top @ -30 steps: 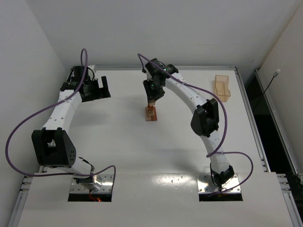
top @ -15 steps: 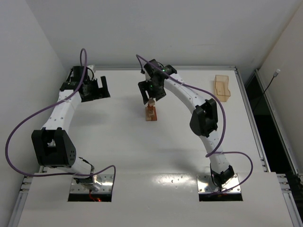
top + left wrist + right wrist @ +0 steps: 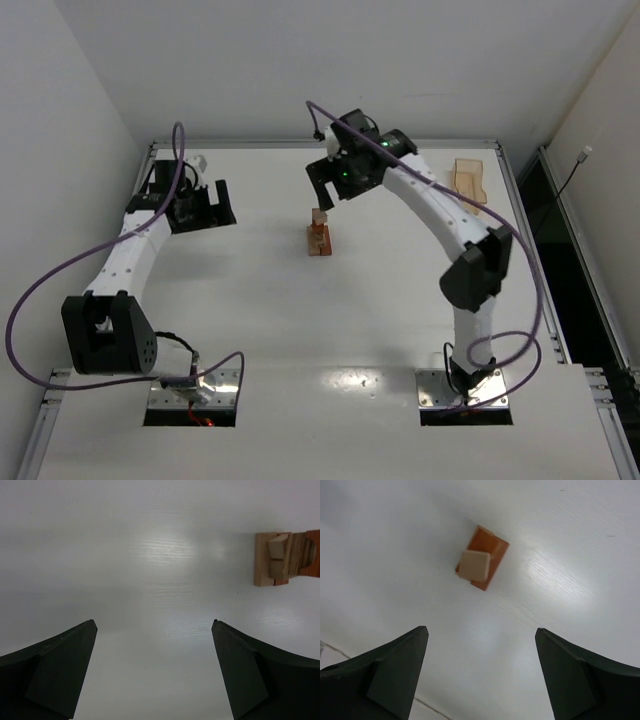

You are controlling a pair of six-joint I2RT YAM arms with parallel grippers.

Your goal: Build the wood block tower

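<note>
The left arm reaches along the left edge of the desk towards its far-left corner. There the left jaws stand released and spread wide. Its wrist view shows nothing between them but bare desk surface. The tower stands alone in the middle of the desk's width, nearer the far edge than the near one and well apart from the left jaws. It has a wider reddish-brown base and a slimmer upright part topped by a pale tan block. In the left wrist view the tower appears at the upper right, with tan pieces stacked against a reddish one. Seen from above in the right wrist view, the tower is a pale square on an orange-brown base. The right arm arches in from the near-right side. The right jaws hang just beyond the tower's top on its far side, released, wide apart and not touching it. A shallow light-wood tray lies near the far-right corner.
</note>
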